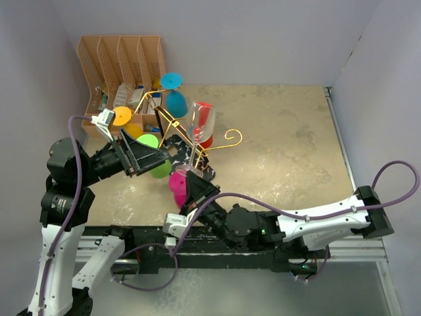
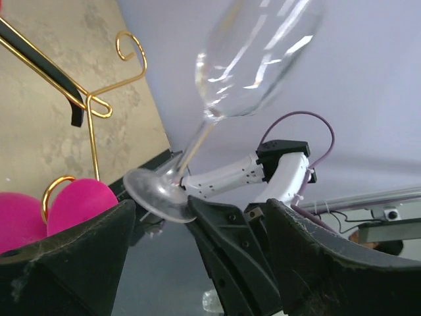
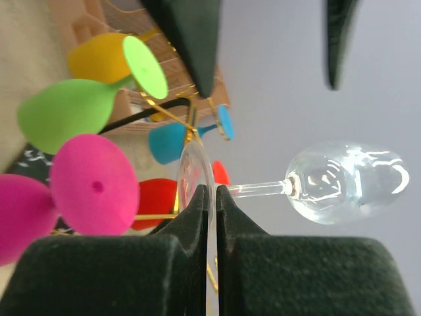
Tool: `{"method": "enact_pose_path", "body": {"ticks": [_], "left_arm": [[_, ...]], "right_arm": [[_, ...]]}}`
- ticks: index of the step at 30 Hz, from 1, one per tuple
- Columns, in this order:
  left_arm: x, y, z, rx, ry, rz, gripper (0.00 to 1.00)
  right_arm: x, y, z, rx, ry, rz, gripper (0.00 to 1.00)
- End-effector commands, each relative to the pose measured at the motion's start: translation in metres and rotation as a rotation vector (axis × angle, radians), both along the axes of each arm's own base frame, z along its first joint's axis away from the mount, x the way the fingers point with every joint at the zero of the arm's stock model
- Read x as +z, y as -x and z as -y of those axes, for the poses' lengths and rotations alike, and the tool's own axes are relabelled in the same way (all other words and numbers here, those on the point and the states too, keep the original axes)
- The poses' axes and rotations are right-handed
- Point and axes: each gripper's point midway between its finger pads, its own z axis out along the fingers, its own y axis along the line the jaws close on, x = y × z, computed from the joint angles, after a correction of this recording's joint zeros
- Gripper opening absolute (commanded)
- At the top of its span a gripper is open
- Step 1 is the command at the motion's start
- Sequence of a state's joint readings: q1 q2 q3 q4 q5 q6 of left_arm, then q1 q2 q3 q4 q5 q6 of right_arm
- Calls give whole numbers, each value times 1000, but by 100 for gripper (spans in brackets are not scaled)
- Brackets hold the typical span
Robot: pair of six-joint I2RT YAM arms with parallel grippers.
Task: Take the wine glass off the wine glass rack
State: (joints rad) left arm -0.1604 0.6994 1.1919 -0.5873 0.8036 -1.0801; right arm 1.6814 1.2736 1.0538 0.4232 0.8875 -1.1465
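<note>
Wine glass (image 1: 200, 122), clear, stands left of the tabletop's middle, above the rack (image 1: 223, 145), its bowl up and away from the near edge. Its foot sits at the tip of the right gripper (image 3: 210, 191), which reaches in from the near edge. That gripper's jaws are closed almost together, pinching the rim of the foot edge-on between them.

The left gripper (image 2: 200, 204) is spread wide and holds nothing. It points at the glass's foot from the left edge's side.

The top view shows the stem crossing the gold wire, so whether the glass is clear of the rack cannot be told there. The left wrist view shows the foot against the wall, beside the scroll ends and touching no wire. The right wrist view shows pink (image 3: 92, 187), green (image 3: 72, 112), blue (image 3: 172, 141) and red (image 3: 154, 201) glasses hanging behind the foot.
</note>
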Motion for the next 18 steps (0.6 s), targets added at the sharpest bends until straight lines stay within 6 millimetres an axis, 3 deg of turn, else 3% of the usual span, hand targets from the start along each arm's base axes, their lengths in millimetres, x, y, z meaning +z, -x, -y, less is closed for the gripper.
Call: {"method": "enact_pose_path", "body": {"ticks": [1,9,18], "left_arm": [[15,19,9,-105,85,-13,81],[11,25,9,-115,91,-37,78],[7,24,9,-120,108,-56,75]], "right_arm": [[90,-5,44,-97,-215,186,0],[69,4,34,-92,-94,382,0],[65,11,30,-77,-59,467,0]]}}
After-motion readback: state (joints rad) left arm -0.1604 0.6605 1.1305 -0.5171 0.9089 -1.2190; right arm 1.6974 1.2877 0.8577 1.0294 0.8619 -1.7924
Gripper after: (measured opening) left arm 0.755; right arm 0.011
